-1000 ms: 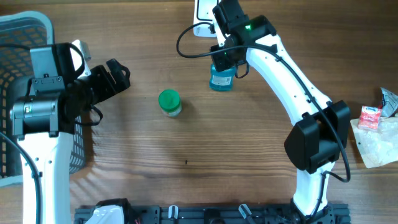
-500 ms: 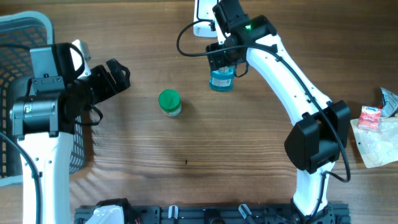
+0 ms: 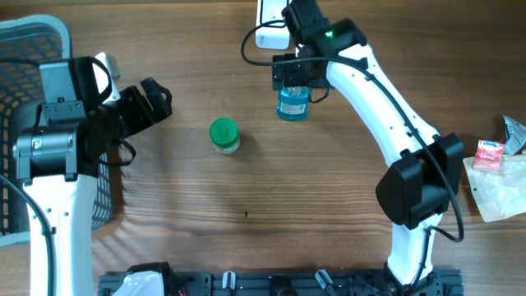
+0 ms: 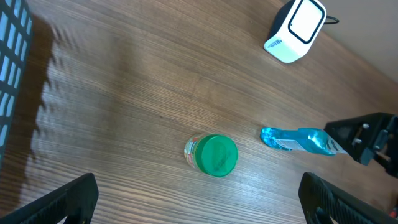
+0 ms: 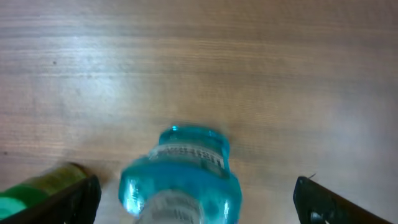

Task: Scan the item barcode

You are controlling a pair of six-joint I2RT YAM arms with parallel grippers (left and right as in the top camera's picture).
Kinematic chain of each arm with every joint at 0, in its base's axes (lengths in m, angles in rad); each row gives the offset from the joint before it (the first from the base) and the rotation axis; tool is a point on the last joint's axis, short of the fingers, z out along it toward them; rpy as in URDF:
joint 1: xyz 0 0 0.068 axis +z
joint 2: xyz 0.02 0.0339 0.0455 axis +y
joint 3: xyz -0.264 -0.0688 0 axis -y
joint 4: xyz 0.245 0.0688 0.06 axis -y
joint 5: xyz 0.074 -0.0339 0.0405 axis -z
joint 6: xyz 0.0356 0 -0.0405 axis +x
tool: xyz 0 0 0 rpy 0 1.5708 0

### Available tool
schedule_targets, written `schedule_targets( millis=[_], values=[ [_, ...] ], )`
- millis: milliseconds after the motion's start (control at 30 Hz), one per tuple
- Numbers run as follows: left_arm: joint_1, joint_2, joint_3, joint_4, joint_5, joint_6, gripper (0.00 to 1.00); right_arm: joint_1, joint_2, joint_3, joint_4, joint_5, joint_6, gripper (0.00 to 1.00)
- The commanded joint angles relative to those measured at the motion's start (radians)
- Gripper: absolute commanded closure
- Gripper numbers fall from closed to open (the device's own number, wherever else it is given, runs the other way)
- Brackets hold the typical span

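Observation:
A blue bottle (image 3: 293,105) stands on the wooden table just in front of the white scanner (image 3: 269,16). My right gripper (image 3: 293,74) hangs over it, open, its fingers wide on either side of the bottle (image 5: 180,180) and not touching it. A printed label shows on the bottle's far side in the right wrist view. My left gripper (image 3: 154,100) is open and empty at the left, pointing toward a green-lidded jar (image 3: 223,135). In the left wrist view the jar (image 4: 212,155), the bottle (image 4: 298,140) and the scanner (image 4: 294,30) all show.
A grey basket (image 3: 25,49) stands at the far left edge beside the left arm. Small packets and a plastic bag (image 3: 493,160) lie at the right edge. The right arm's own black cable loops near its wrist.
My right gripper has opened from half shut to wide, letting go of the blue bottle, which stays standing in place. The left arm has not moved.

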Motion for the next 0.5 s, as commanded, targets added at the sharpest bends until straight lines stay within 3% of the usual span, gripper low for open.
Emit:
schedule_targets(
  millis=[0, 167, 467],
  values=[
    [0.007, -0.003, 0.014, -0.001, -0.001, 0.013, 0.0, 0.002, -0.021, 0.113, -0.102, 0.006, 0.203, 0.0],
    [0.007, -0.003, 0.014, -0.001, -0.001, 0.013, 0.0, 0.002, -0.021, 0.176, -0.2, -0.196, 0.234, 0.0],
    [0.007, -0.003, 0.014, -0.001, -0.001, 0.013, 0.0, 0.002, 0.044, 0.175, -0.26, -0.167, 0.235, 0.0]
  ],
)
